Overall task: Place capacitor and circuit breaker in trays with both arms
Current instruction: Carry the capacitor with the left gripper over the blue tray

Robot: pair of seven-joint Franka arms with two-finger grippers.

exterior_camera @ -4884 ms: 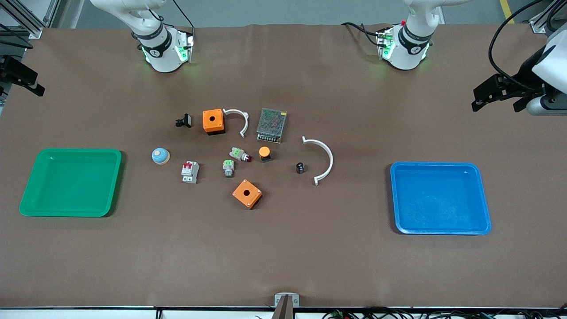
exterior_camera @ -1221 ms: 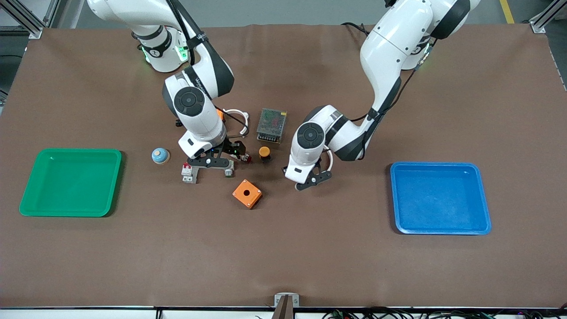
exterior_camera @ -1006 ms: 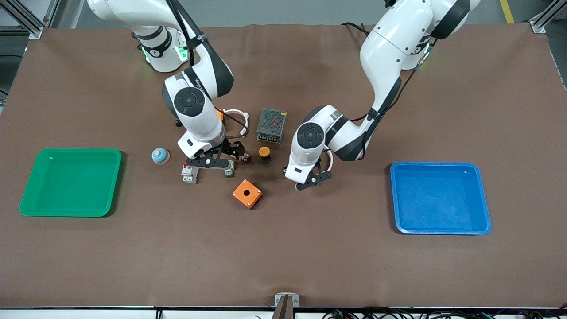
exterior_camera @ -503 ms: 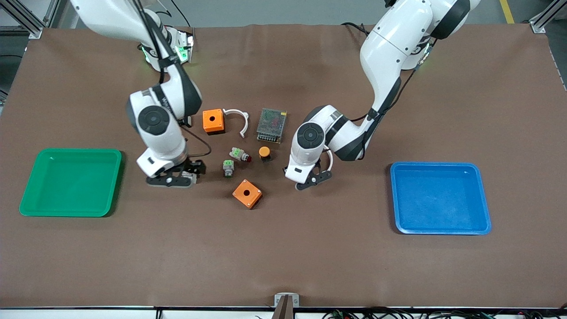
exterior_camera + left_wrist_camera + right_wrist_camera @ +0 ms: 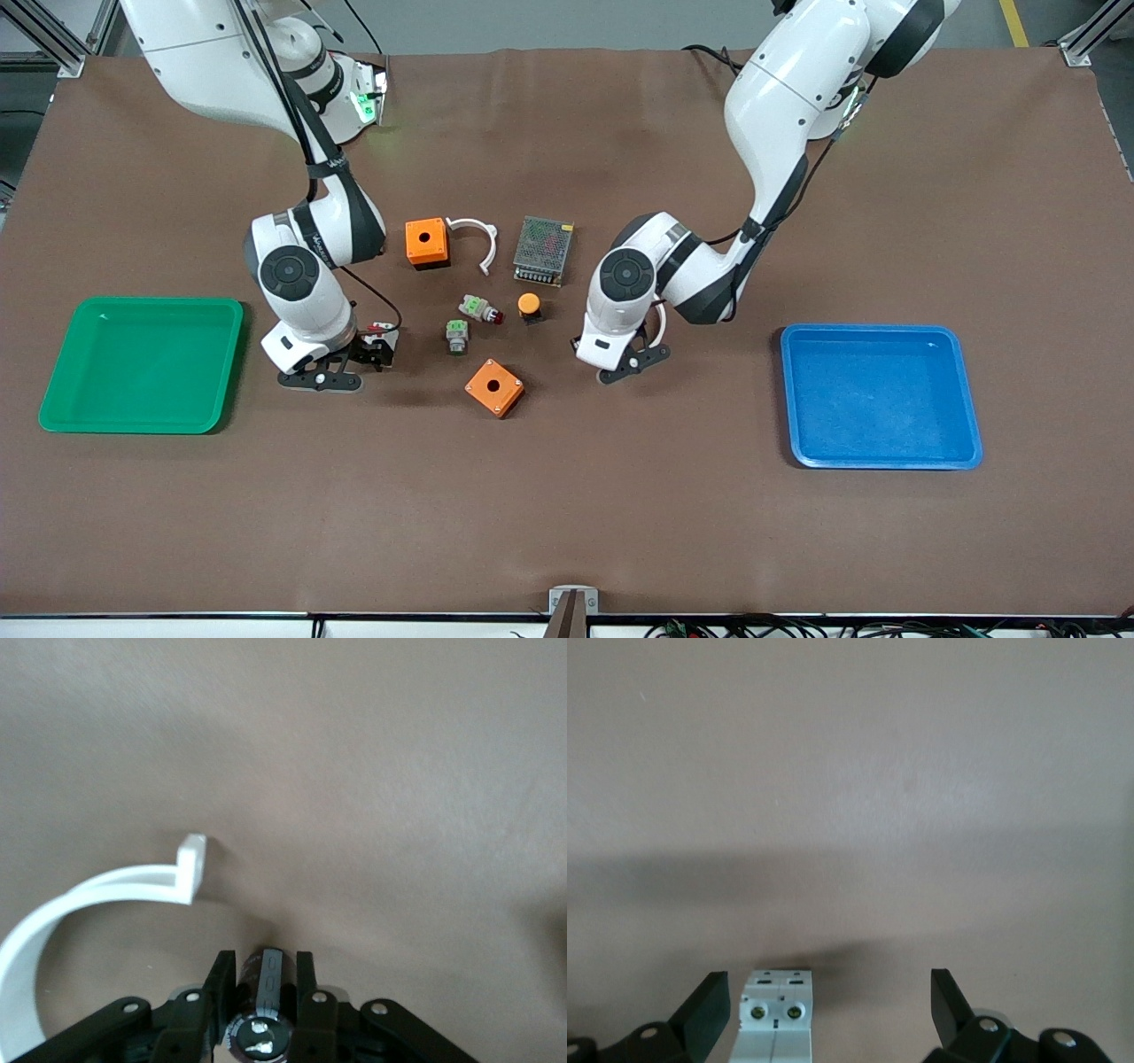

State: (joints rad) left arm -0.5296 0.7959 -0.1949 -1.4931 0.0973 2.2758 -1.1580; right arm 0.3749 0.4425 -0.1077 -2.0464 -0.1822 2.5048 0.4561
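Lowest in the front frame: bare brown mat over the table, flat, matte, likely good friction. Next up, 1 orange box just below centre. Level with it, both hands work. Left gripper, low over the mat in the frame's middle band beside a white curved bracket, has its fingers pressed onto the capacitor, pinching the barrel's sides, silvery end toward the wrist camera; whether it is off the mat I cannot tell. Judgement: very light, stiff, smooth and round, so it can twist or roll out; the hold across the barrel's middle looks right. Right gripper, over the mat between the green tray and the parts cluster, is spread wide, nothing pinched. The circuit breaker sits between its fingers, close against 1 of them; the front frame shows it at. Judgement: rigid plastic block, light, flat-sided; take it across the flat body, clear of the red levers. The blue tray lies at the left arm's end, mid-height; both trays hold nothing. Higher in the frame: 2 green-topped parts, an orange-capped button, a 2nd orange box, a mesh-topped metal unit. Arm bases along the top edge.
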